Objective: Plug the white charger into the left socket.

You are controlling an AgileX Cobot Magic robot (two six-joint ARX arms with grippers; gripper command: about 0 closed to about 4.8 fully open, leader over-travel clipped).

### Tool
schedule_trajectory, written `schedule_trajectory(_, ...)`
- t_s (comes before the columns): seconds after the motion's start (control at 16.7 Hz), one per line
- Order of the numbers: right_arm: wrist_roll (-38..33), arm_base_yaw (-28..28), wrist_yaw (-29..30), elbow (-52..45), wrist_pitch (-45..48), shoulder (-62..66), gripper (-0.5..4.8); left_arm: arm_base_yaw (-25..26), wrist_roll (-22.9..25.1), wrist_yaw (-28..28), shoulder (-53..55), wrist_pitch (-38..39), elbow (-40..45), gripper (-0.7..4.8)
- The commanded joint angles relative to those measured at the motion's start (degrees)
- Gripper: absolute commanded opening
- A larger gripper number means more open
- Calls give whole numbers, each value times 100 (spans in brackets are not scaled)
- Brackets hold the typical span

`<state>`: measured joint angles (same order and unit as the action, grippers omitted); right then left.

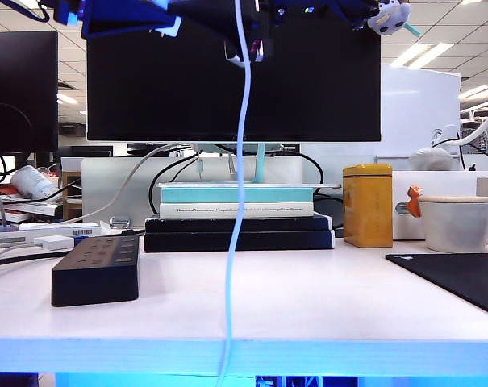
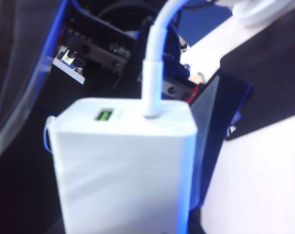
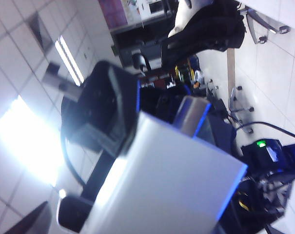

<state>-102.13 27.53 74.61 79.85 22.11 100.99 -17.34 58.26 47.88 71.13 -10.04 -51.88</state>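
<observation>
**Spotter:** White charger [image 2: 123,165] fills the middle of your left wrist view, with its cable leaving the end face. In the exterior view only that cable [image 1: 239,161] shows. It hangs from the top centre of the frame past the table's [image 1: 308,298] front edge, so you have the block high in the air.

**Checker:** Who holds it?

**Spotter:** Your left gripper [image 2: 120,146], as I read it. One finger lies along each flank of the block, pinching it. Your right gripper [image 3: 142,122] is up there too, against the pale block in the lower middle of its own view. I cannot tell whether those fingers are spread or pressing.

**Checker:** And the left socket?

**Spotter:** It is on the black power strip [image 1: 96,270], lower left of the exterior view and well apart from the cable. Its slots are too small to pick out.

**Checker:** Which step, then?

**Spotter:** Carrying and orienting, I judge; nothing is plugged in yet. Next you need the prongs pointing down, the right gripper clear, then a move down and left over the strip, square to the slots.
</observation>
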Motion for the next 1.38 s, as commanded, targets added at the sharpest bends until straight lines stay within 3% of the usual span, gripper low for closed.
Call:
schedule_trajectory(0.06, 212, -61, 254, 39, 247, -46, 414, 4, -308, 125, -17, -37, -20, 147)
schedule_trajectory(0.42, 363, -291, 490, 35, 219, -46, 414, 262, -769, 199, -20, -160, -20, 147)
schedule_trajectory(0.72, 695, -483, 402, 35, 219, -46, 414, 1054, -2544, 833, -20, -557, -22, 147)
schedule_trajectory(0.84, 1075, -514, 232, 37, 284, -46, 413, 1342, -3504, 1541, -17, -551, -20, 147)
schedule_trajectory(1.02, 1224, -514, 72, 37, 538, -46, 413, 1469, -4120, 2277, -17, -546, -20, 147)
schedule_trajectory(1.38, 1521, -501, -485, 37, 2109, -46, 413, 1467, -5169, 4019, -20, -549, -20, 147)
